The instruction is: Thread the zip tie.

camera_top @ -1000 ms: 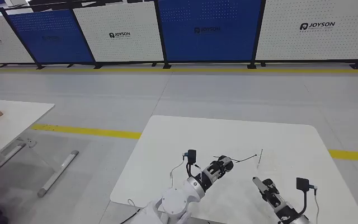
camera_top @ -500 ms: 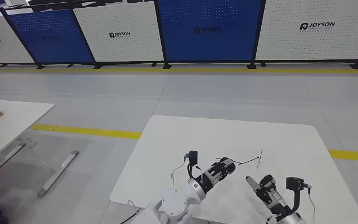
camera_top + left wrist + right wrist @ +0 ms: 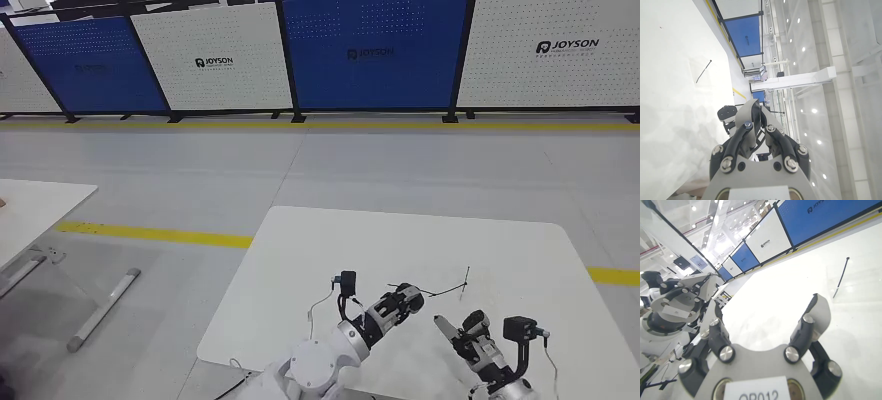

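Blue, white partition panels (image 3: 375, 50) at back; grey floor (image 3: 250, 170), yellow lines (image 3: 150, 235); white table (image 3: 400, 235); ceiling lights (image 3: 814, 110).

On the table (image 3: 330, 260) we find the loose zip tie (image 3: 465, 283) lying farther back than both grippers. The left gripper (image 3: 408, 293), pinching the second zip tie (image 3: 435, 291), sits left of the right gripper (image 3: 453, 321).

Logos (image 3: 214, 62) on partition panels (image 3: 100, 60)

Lower centre, the left tool (image 3: 406, 294) grips a thin black zip tie (image 3: 438, 292) over the white rounded table (image 3: 400, 235); the right tool (image 3: 455, 321) hovers lower right, jaws apart.
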Controlling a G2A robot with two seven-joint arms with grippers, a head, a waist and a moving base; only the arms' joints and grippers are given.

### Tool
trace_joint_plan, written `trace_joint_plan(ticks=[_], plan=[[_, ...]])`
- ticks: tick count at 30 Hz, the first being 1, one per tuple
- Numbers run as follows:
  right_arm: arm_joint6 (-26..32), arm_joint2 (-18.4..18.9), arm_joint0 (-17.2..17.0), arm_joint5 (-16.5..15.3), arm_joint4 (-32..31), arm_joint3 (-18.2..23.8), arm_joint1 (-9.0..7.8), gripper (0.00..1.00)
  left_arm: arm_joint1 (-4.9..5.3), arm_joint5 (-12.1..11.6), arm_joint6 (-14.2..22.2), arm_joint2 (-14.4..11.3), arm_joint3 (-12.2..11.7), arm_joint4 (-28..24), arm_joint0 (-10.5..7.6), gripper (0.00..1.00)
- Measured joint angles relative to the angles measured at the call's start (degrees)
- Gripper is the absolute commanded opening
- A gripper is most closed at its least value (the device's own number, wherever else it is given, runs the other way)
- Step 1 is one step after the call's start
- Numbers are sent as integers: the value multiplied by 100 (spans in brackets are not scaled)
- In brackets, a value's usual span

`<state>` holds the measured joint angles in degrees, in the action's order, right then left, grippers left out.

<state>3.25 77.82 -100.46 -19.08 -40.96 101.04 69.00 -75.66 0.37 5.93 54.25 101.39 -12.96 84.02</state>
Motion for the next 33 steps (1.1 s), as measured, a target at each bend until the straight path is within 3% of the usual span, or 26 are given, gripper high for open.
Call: trace_joint_plan(ticks=[4,15,26,32,33], plan=[[-334,-81,-30,234,-489,38,14,100,-7,-21,-74,-78,15,125,4,0],[-133,-129,44,236,-277,-73,22,100,-8,-7,-93,-122,0,203,5,0],[-55,-296,185,434,-358,-97,49,100,-39,33,-190,-277,-51,273,-56,0],[-515,-332,198,554,-435,-181,78,100,-54,8,-289,-284,-85,202,-69,0],[-630,-363,200,567,-502,-208,85,86,-61,5,-317,-299,-94,190,-78,0]])
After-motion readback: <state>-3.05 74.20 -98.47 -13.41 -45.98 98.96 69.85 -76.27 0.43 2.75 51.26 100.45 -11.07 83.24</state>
